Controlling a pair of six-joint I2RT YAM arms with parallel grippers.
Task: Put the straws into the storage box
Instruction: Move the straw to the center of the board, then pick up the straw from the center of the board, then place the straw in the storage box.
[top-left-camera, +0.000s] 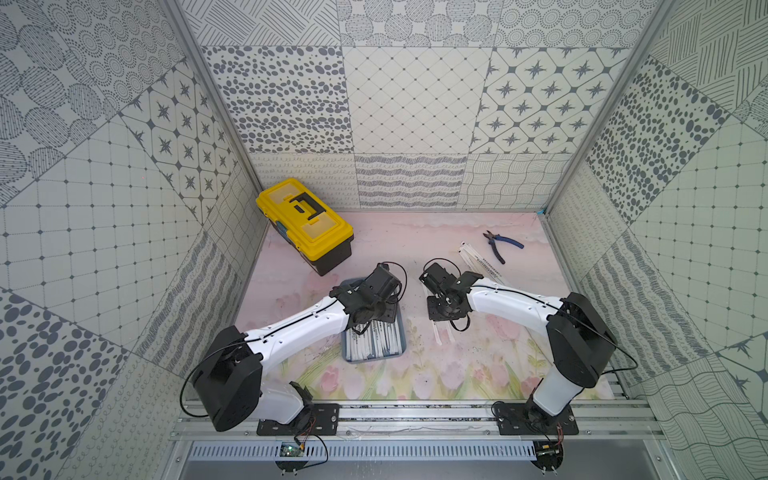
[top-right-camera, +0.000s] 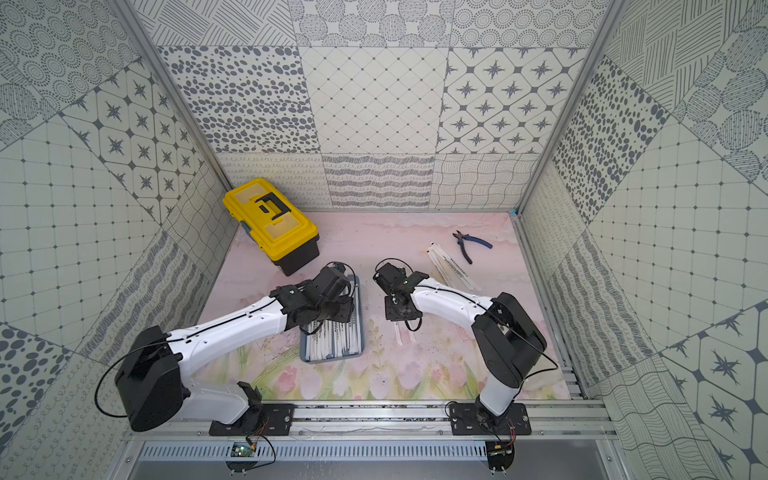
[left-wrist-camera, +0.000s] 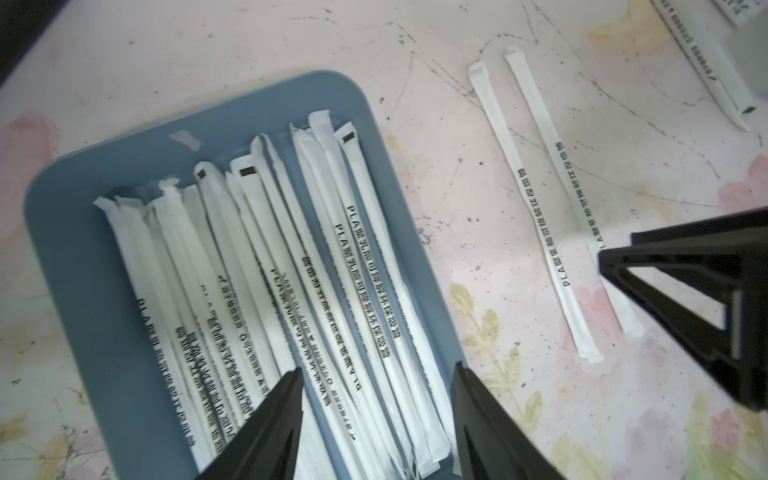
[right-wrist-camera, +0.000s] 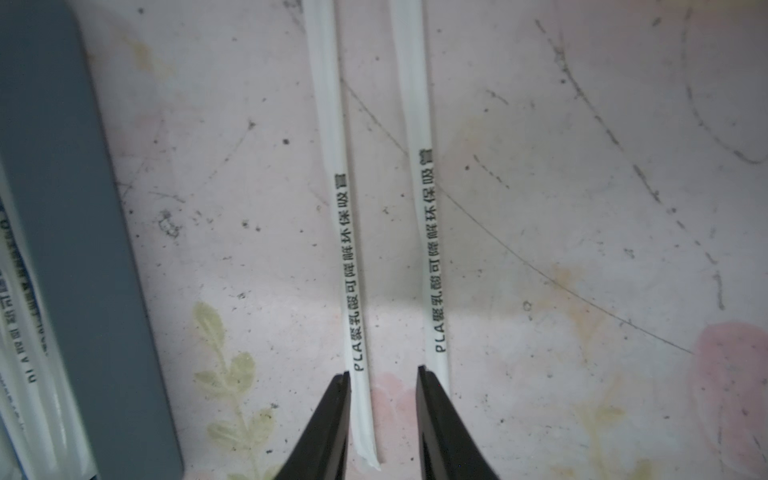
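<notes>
Step in hand, as I read it: pick-up of a loose straw (right-wrist-camera: 347, 232) by the right end effector (right-wrist-camera: 382, 372); its fingers stand spread, nothing pinched; that straw lies flat on the desk (right-wrist-camera: 582, 257) and runs through the gap, hugging one finger; a second straw (right-wrist-camera: 422, 199) lies just outside the other finger, roughly parallel, not touching the first. The storage box (right-wrist-camera: 66, 216) sits just beside this end effector, on the hugged-finger side.

The left end effector (left-wrist-camera: 378, 365) hangs over the storage box (left-wrist-camera: 62, 232); fingers spread; boxed straws (left-wrist-camera: 332, 266) show in the gap below, none seen gripped; many lie lengthwise in there, so the task looks well along. A bundle of straws (top-left-camera: 482, 262) lies on the desk beyond the right end effector, next to the pliers (top-left-camera: 502, 245); the yellow toolbox (top-left-camera: 305, 226) stands beyond the left one.

Next move calls for: nudge sideways to centre the one straw; drop to the desk; press shut on a thin flat wrapper without catching its neighbour; lift; carry over the rim; the left end effector probably needs to give room.
</notes>
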